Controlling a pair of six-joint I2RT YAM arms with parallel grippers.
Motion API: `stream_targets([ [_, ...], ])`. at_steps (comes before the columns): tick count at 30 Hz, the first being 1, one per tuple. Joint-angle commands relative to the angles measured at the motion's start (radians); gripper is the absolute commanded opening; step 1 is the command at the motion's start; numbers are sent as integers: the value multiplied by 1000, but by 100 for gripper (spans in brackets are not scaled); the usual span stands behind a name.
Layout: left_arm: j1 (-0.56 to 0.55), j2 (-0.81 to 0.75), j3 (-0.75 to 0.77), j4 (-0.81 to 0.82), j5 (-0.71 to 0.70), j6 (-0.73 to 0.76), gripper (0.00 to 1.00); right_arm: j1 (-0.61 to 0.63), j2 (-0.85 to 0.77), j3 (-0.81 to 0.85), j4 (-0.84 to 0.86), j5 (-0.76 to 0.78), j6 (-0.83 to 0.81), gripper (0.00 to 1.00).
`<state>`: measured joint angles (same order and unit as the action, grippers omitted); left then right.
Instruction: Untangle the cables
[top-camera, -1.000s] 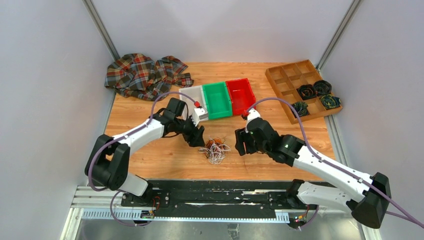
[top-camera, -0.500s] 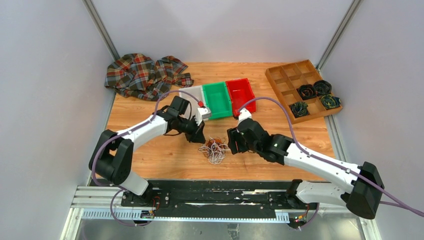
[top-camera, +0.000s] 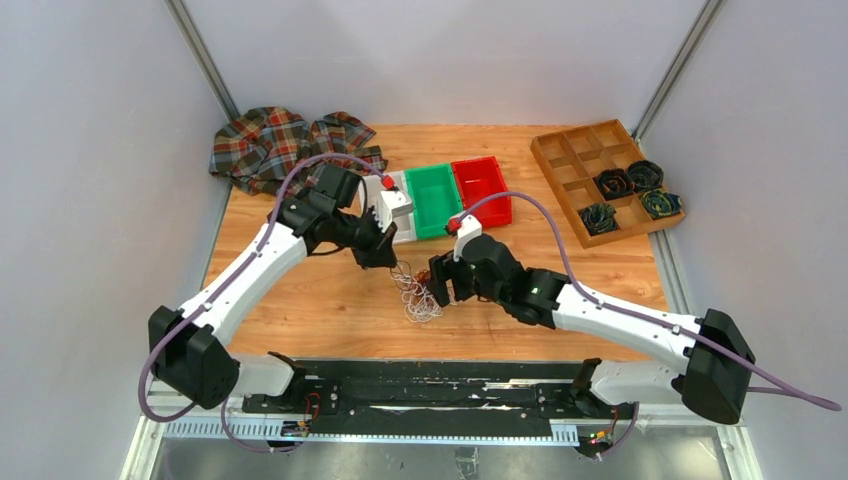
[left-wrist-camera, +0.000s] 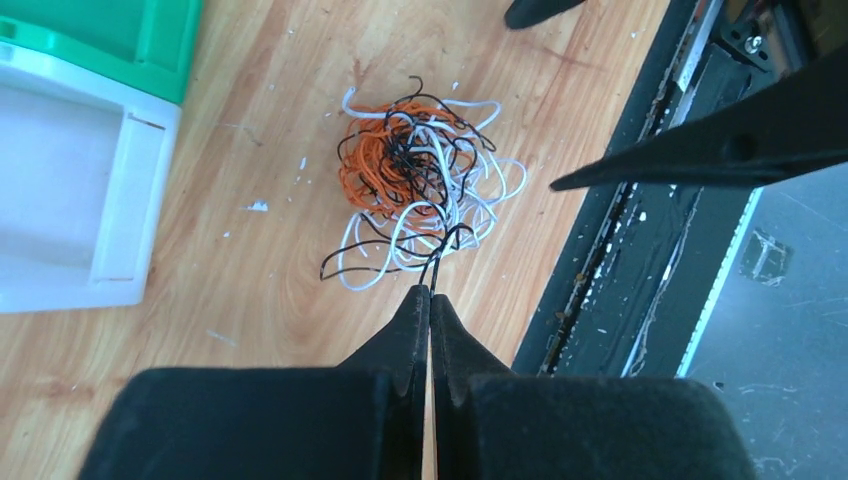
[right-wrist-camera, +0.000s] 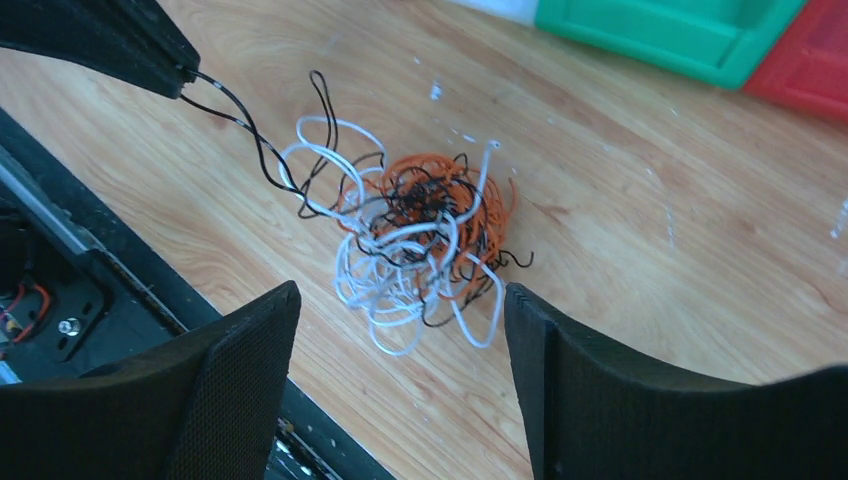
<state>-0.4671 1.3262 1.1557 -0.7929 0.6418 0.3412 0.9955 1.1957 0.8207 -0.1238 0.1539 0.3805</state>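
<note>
On the wooden table (top-camera: 300, 290), the right gripper (right-wrist-camera: 400, 295) held its fingers wide apart, cables (right-wrist-camera: 425, 235) bunched just beyond their tips. The left gripper (left-wrist-camera: 430, 292) had fingers clamped together on one black strand (right-wrist-camera: 250, 125). Looked light, floppy, snag-prone; grab loose outer loops.

This is a robotics lab test cell: a wooden tabletop (top-camera: 300, 300) boxed in by plain grey panels (top-camera: 90, 150) and aluminium posts (top-camera: 205, 60), with the left arm (top-camera: 250, 275) and right arm (top-camera: 620, 315) bolted to a black rail (top-camera: 440, 392) at its near edge and coloured plastic bins (top-camera: 432, 200) toward its far edge.
</note>
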Motion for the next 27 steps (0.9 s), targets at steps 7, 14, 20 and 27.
stream_targets([
  [7, -5, -90, 175, -243, -34, -53, 1, 45, 94, 129, 198, -10, -68, 74],
  [14, -5, -112, 222, -272, -69, -71, 1, 52, 173, 179, 294, -16, -45, 72],
  [20, -5, -114, 275, -306, -93, -65, 1, 58, 196, 175, 348, 10, -15, 70],
  [27, -5, -125, 319, -321, -61, -90, 1, 60, 269, 196, 435, 17, 26, 69],
])
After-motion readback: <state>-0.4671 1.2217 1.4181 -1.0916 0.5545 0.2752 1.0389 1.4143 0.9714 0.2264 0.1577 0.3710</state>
